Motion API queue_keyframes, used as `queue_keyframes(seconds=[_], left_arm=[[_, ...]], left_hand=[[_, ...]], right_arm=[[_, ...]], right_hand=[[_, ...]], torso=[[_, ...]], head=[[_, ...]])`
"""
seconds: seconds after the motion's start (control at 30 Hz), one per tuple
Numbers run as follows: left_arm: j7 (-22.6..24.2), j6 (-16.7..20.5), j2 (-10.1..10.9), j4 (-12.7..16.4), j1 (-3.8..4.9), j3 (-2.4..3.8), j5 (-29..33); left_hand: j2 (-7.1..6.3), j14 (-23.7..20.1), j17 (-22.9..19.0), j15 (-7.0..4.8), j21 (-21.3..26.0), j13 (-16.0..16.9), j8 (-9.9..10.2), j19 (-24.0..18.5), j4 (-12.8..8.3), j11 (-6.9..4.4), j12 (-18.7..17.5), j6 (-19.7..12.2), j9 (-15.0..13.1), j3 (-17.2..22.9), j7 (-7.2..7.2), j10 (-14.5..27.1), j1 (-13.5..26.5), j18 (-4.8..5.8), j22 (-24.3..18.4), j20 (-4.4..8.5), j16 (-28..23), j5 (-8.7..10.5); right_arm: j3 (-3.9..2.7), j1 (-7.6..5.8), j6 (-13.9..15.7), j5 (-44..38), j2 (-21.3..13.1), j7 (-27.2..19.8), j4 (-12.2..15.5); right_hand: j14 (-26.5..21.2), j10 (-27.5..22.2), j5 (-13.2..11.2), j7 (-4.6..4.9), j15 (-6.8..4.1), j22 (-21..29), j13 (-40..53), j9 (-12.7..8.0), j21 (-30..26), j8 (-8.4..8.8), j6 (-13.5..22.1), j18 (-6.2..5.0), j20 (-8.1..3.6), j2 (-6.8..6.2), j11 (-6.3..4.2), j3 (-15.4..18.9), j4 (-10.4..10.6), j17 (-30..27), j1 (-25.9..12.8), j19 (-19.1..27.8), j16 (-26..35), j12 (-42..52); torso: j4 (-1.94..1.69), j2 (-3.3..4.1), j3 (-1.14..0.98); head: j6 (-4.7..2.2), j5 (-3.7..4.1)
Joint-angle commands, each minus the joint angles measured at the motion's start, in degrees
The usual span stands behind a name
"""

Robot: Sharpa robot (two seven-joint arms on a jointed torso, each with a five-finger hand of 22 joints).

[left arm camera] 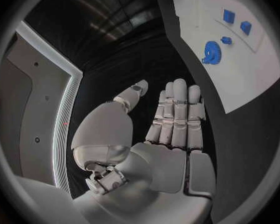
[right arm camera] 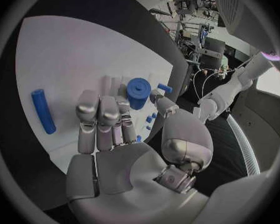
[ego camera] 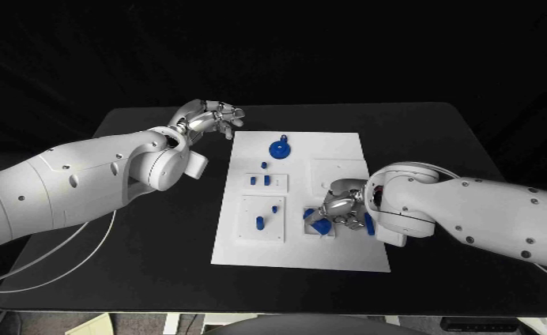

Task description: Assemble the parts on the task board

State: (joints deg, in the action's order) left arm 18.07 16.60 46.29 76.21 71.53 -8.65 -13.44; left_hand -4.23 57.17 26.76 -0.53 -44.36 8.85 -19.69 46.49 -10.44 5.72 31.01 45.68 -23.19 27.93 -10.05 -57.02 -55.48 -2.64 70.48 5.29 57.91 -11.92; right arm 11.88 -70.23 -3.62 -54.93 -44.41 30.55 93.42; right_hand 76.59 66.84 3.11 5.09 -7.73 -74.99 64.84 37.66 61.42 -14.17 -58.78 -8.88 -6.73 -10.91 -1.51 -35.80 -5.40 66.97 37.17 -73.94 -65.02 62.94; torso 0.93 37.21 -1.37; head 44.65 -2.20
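The white task board [ego camera: 299, 252] lies in the middle of the black table. My right hand [ego camera: 343, 207] is low over its near right part. There the thumb and a finger pinch a short blue cylinder [right arm camera: 138, 91], which lies tipped on its side on the board [right arm camera: 71, 55]. A blue rod [right arm camera: 43, 111] lies flat beside that hand [right arm camera: 109, 119], also seen as the rod [ego camera: 369, 224]. A blue gear [ego camera: 279, 148] stands at the board's far end. My left hand [ego camera: 212, 122] hovers off the board's far left corner, fingers straight and holding nothing.
Small blue pegs [ego camera: 265, 180] sit in a raised white block left of centre. More blue pieces [ego camera: 268, 216] sit in another block nearer me. The left wrist view shows the gear [left arm camera: 211, 52] and square pieces [left arm camera: 236, 21] beyond the left hand [left arm camera: 174, 119].
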Motion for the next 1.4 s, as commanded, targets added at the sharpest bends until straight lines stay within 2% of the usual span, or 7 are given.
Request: queue_keyframes(seconds=[0.03, 0.3, 0.43, 0.7, 1.0, 1.17, 1.4], left_arm=[[0.44, -0.74, -0.06, 0.04, 0.03, 0.03, 0.22], [0.34, -0.78, -0.12, -0.04, 0.03, 0.03, 0.22], [0.36, -0.85, -0.22, -0.09, 0.03, 0.03, 0.22], [0.37, -1.12, -0.18, -0.09, 0.03, 0.03, 0.23], [0.32, -1.07, -0.08, -0.09, 0.03, 0.03, 0.24], [0.29, -1.15, -0.16, -0.07, 0.03, 0.03, 0.24], [0.23, -1.06, -0.08, -0.1, 0.03, 0.03, 0.24]], left_hand=[[-0.21, -0.14, 0.06, 0.28, 0.24, 0.09, -0.4, 0.42, 0.32, 0.05, 0.33, -0.1, 0.08, 0.04, -0.36, 0.28, 0.29, -0.73, 0.09, 0.61, -0.29, 0.23], [-0.2, -0.13, 0.08, 0.28, 0.24, 0.1, -0.41, 0.44, 0.36, 0.05, 0.34, -0.1, 0.08, 0.04, -0.35, 0.28, 0.31, -0.74, 0.1, 0.61, -0.3, 0.23], [-0.18, -0.13, 0.08, 0.27, 0.25, 0.11, -0.42, 0.45, 0.37, 0.04, 0.34, -0.09, 0.08, 0.05, -0.35, 0.27, 0.31, -0.74, 0.11, 0.61, -0.29, 0.23], [-0.04, -0.12, 0.11, 0.28, 0.29, 0.12, -0.43, 0.5, 0.53, 0.05, 0.34, -0.12, 0.1, 0.07, -0.36, 0.31, 0.4, -0.75, 0.11, 0.61, -0.32, 0.22], [-0.04, -0.13, 0.12, 0.28, 0.31, 0.14, -0.44, 0.51, 0.56, 0.05, 0.34, -0.13, 0.1, 0.07, -0.36, 0.32, 0.42, -0.76, 0.12, 0.61, -0.34, 0.22], [-0.04, -0.13, 0.13, 0.28, 0.32, 0.14, -0.45, 0.52, 0.58, 0.05, 0.35, -0.13, 0.1, 0.06, -0.36, 0.32, 0.43, -0.77, 0.12, 0.61, -0.35, 0.22], [-0.03, -0.13, 0.14, 0.28, 0.33, 0.15, -0.46, 0.54, 0.63, 0.05, 0.35, -0.12, 0.1, 0.06, -0.36, 0.32, 0.46, -0.77, 0.13, 0.6, -0.36, 0.22]], right_arm=[[0.48, 0.57, -1.61, -0.79, -0.67, 1.01, 0.32], [0.41, -0.48, -1.64, -1.52, -1.67, 0.96, 1.43], [0.03, -0.66, -1.77, -2.37, -1.94, 0.92, 1.04], [-0.73, -0.83, -2.17, -2.87, -1.93, 0.81, 0.69], [-0.95, -1.18, -3.61, -3.14, -2.64, 0.8, 1.39], [-0.95, -1.35, -4.85, -2.99, -3.02, 0.93, 2.28], [-0.94, -1.37, -6.46, -2.48, -3.79, 1.16, 3.54]], right_hand=[[-0.11, -0.42, -0.15, -0.19, 0.13, -0.12, 0.0, -0.14, -0.34, -0.42, 0.18, -6.12, -0.23, -0.15, 0.0, 0.27, -0.09, -0.07, -0.4, -0.06, -0.22, -0.39], [-0.11, -0.32, -0.28, -0.26, 0.06, -0.09, -0.01, -0.07, -0.35, -0.4, 0.1, -6.12, -0.27, -1.47, -0.06, 0.8, 0.48, -0.13, -1.14, -0.09, -0.25, -0.49], [-0.12, -0.31, -0.28, -0.27, 0.04, -0.09, 0.0, -0.03, -0.35, -0.4, 0.11, -6.12, -0.3, -1.56, -0.08, 1.11, 0.65, -0.13, -1.46, -0.08, -0.27, -0.52], [-0.14, -0.28, -0.26, -0.31, 0.0, -0.1, 0.02, 0.03, -0.32, -0.4, 0.11, -6.12, -0.38, -1.24, -0.12, 1.46, 0.58, -0.12, -1.56, -0.09, -0.31, -0.53], [-0.15, -0.27, -0.27, -0.32, -0.01, -0.11, 0.04, 0.06, -0.3, -0.39, 0.11, -6.12, -0.44, -0.99, -0.13, 1.66, 0.57, -0.12, -1.63, -0.09, -0.33, -0.54], [-0.17, -0.25, -0.22, -0.34, -0.03, -0.15, 0.08, 0.12, -0.26, -0.37, 0.09, -6.12, -0.53, -0.03, -0.16, 1.97, 0.26, -0.13, -1.43, -0.06, -0.38, -0.57], [-0.19, -0.21, -0.2, -0.35, -0.02, -0.21, 0.11, 0.15, -0.2, -0.35, 0.04, -6.12, -0.54, 0.77, -0.15, 2.32, -0.11, -0.15, -1.33, 0.0, -0.42, -0.6]], torso=[[0.0, -0.03, -0.02], [0.01, -0.01, 0.01], [0.01, -0.01, 0.04], [0.02, 0.04, -0.01], [0.03, 0.04, -0.07], [0.13, -0.01, -0.04], [0.02, 0.01, -0.06]], head=[[0.0, 0.01], [-0.16, 0.12], [-0.22, 0.22], [-0.44, 0.14], [-0.38, 0.11], [-0.42, 0.2], [-0.38, 0.28]])
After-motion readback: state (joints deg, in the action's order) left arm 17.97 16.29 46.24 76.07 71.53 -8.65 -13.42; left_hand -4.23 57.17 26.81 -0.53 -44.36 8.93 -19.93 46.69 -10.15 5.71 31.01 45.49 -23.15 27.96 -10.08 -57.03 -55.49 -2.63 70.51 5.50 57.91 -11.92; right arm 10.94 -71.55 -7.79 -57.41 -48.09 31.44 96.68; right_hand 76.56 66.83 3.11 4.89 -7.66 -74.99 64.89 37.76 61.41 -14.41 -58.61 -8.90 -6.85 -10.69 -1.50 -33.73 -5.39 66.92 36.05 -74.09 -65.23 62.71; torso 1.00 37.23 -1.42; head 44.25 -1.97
